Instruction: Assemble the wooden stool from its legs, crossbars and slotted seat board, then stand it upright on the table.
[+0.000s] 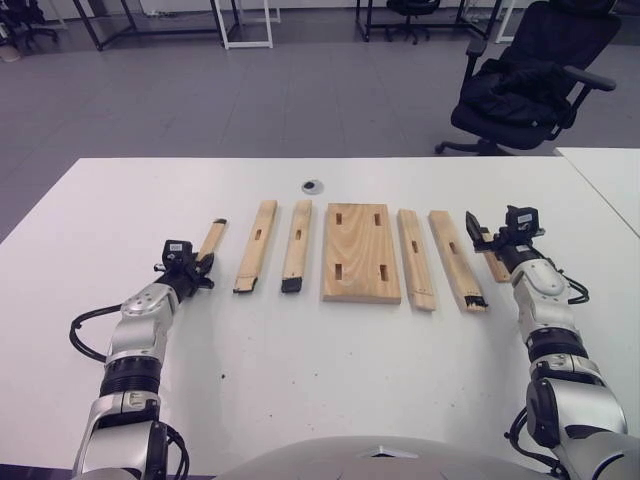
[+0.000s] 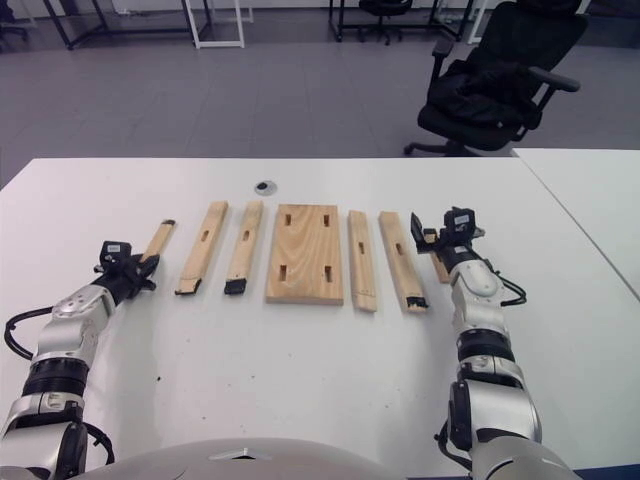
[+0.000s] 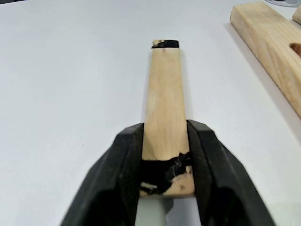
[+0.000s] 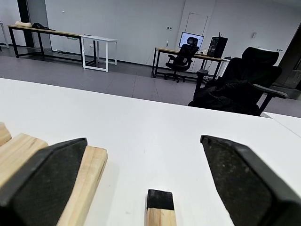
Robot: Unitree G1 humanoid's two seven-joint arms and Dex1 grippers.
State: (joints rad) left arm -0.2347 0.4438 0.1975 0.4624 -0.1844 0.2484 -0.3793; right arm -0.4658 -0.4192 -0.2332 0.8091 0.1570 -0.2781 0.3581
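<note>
On the white table (image 1: 300,390) nothing is joined yet: the slotted seat board (image 1: 361,252) lies flat, with 4 legs (image 1: 257,245) laid 2 to each side. The left gripper (image 3: 164,135) is clamped on the leftmost crossbar (image 3: 164,89). The right gripper (image 4: 143,141) is spread wide over a second crossbar (image 4: 160,212). An office chair (image 1: 535,80) is noted behind.

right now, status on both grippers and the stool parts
Left gripper shut on left crossbar. Right gripper open over right crossbar. Seat board and legs flat, unassembled. Nothing blocking.

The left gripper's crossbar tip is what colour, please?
The crossbar's far tip is black, best seen in the left wrist view.
</note>
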